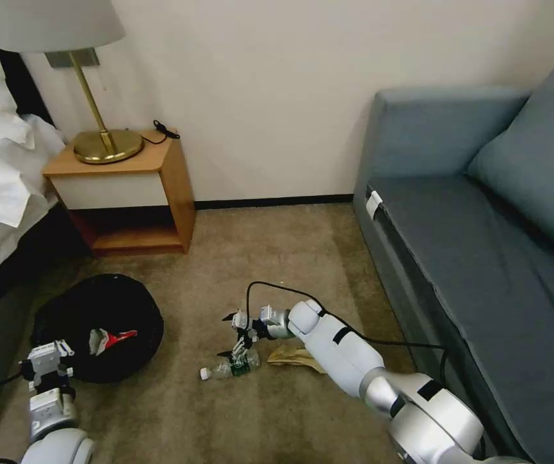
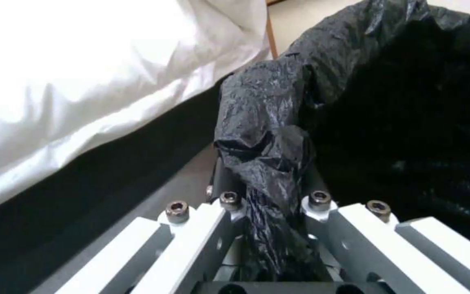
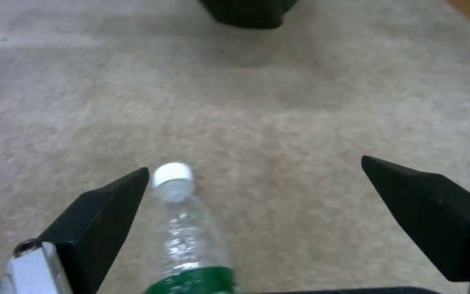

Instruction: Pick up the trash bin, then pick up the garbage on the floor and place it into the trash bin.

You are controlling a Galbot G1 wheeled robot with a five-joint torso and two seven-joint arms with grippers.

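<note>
Right gripper [image 1: 238, 336]: low over the carpet [image 1: 238, 258], fingers spread wide, nothing held.
Bottle [image 1: 230, 367]: clear plastic with a green label and a white cap, lying flat on the carpet directly under the right gripper.
Bottle's long axis: in the right wrist view it runs out between the two black fingertips [image 3: 104, 212], cap [image 3: 173, 175] at the far end, body nearer one fingertip than the other, so the jaws straddle it off-centre.
Nearer arm: the right by far; the left is well apart, over at the bin.
Left gripper [image 1: 48, 362]: at the near rim of the trash bin [image 1: 96, 322], clamped on a bunched fold of its black bag [image 2: 270, 163].
Inside the bin: a red-and-white wrapper [image 1: 110, 338].
Brown paper scrap [image 1: 295, 357]: on the carpet just beside the bottle, towards the sofa [image 1: 483, 245].
</note>
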